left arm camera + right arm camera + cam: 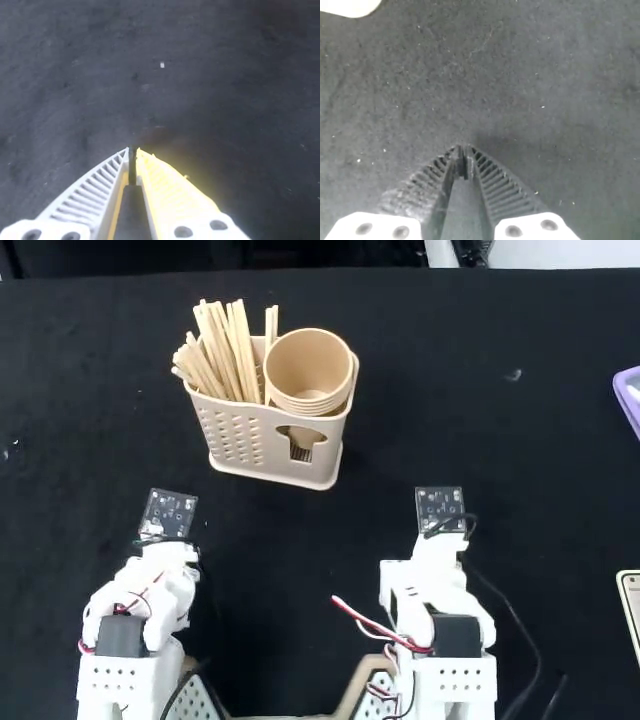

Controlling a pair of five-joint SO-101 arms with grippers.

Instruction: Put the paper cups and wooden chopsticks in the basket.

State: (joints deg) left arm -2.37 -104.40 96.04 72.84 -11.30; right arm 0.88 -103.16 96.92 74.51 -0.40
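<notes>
Jaws pressed shut, holding nothing, on left gripper (132,152) and right gripper (463,150). Paper cups (308,375) and wooden chopsticks (222,345) standing inside basket (240,435). Looks all done; probably nothing more to grab.

Work surface: a table (90,360) covered edge to edge with a black, felt-like cloth (225,75), matt and flat, carrying scattered pale lint, one white fleck (162,65) and a small grey speck (513,374). At the table's right edge sit the corner of a purple object (628,395) and, nearer the front, the edge of a cream-coloured flat item (630,610), both cut off by the frame. Beyond the far edge the room is dark, apart from a white surface (560,252) at the far right; lighting over the cloth is even and soft.
</notes>
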